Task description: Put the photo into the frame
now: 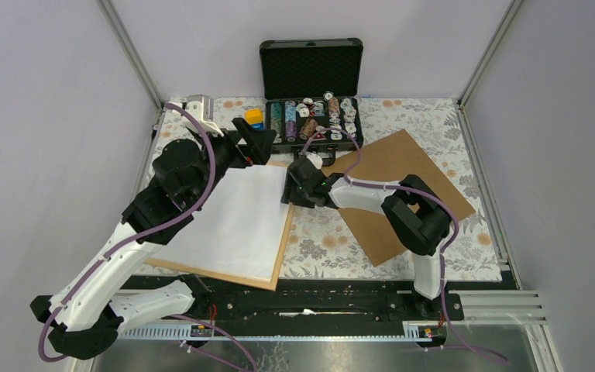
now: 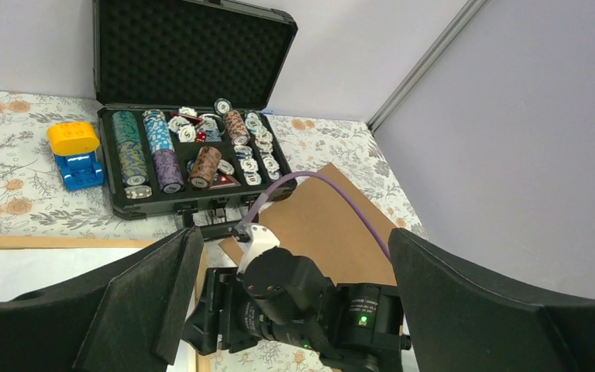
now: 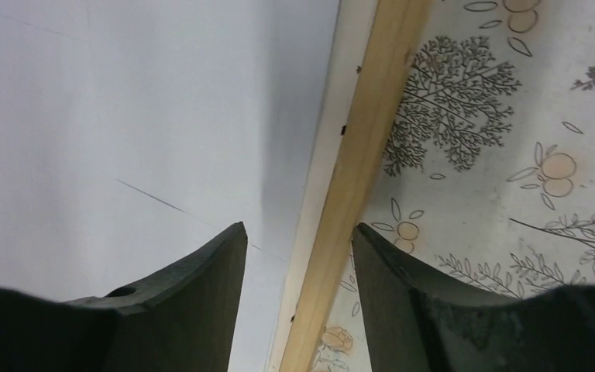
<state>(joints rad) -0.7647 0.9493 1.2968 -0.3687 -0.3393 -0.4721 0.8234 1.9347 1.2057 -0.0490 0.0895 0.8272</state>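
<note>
The large rectangular paper photo [image 1: 232, 217] (plain white side up) lies inside the thin, light natural-wood rectangular frame [image 1: 283, 252], toward the near-left corner of the flower-patterned table [image 1: 441, 124]. The right gripper [image 3: 298, 229] straddles the frame's right rail, jaws apart and not clamped. The left gripper [image 1: 259, 143] hovers over the frame's far edge, spread wide.

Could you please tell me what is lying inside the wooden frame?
A plain white sheet lies in the frame, nearly filling it. No printed picture shows on it. The left arm covers its left edge, hiding that part.
</note>
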